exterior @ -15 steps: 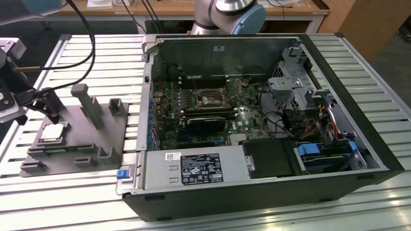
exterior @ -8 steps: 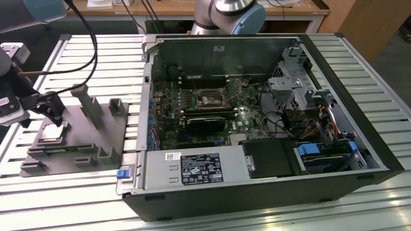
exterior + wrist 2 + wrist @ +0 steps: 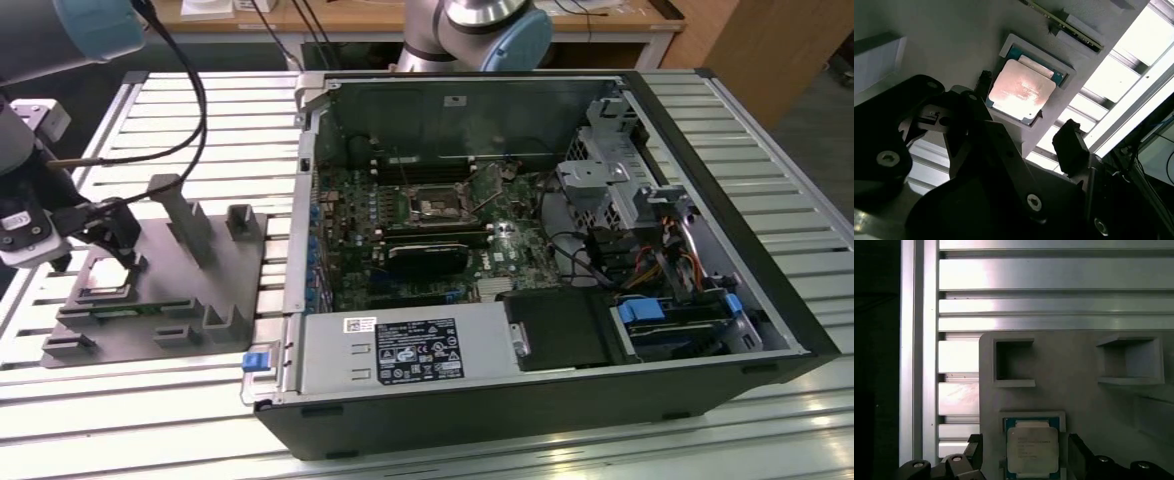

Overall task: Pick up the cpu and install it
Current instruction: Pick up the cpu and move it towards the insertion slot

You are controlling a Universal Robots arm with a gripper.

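The pick-up was in hand: the gripper [image 3: 1026,111] hung open, jaws either side of the cpu [image 3: 1021,89] lying flat and ungripped in its pocket on the fixture [image 3: 1089,405], and a clean grasp, I judged, needed the jaws square on its thin edges.

The cpu [image 3: 1021,90] has a smooth, shiny silver metal lid that glares under the light, and its teal rim looks duller. The fixture block [image 3: 254,270] is smooth, matt grey plastic. The end effector [image 3: 1026,112] has 2 matt black fingers [image 3: 1070,145] with small bright metal screws. The counter [image 3: 747,130] is slatted brushed aluminium with a soft sheen. The computer case [image 3: 534,420] is matt black outside and bare grey sheet metal inside. The desk [image 3: 347,18] behind is pale wood.
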